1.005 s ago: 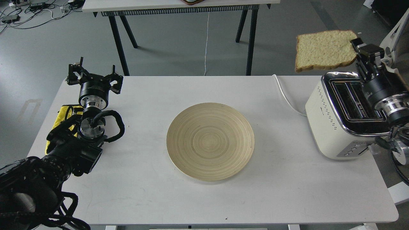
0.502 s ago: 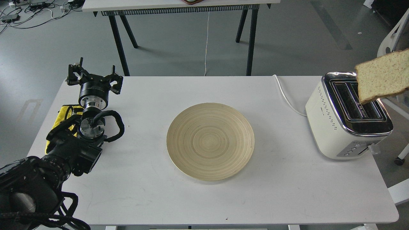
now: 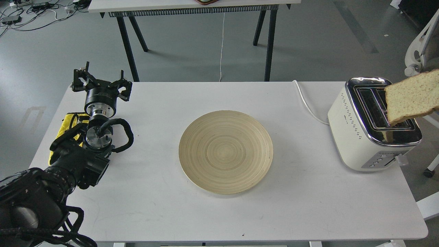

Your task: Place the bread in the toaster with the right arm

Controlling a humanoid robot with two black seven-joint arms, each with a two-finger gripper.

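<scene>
The slice of bread hangs tilted over the right-hand part of the toaster, its lower crust edge just above the chrome top near the slots, its far end cut off by the edge of the view. The right arm and its gripper are out of sight, so I cannot tell how its fingers hold the slice. To do this well, I'd say the slice wants turning upright, crust edge down, and lining up lengthwise with one slot before it descends; lowered at this slant it would likely catch on the chrome rim.

The toaster sits close to the table's right edge, its white cord trailing back. The bamboo plate lies well apart, mid-table. The left gripper rests far left beside a yellow cloth, fingers spread and empty.
</scene>
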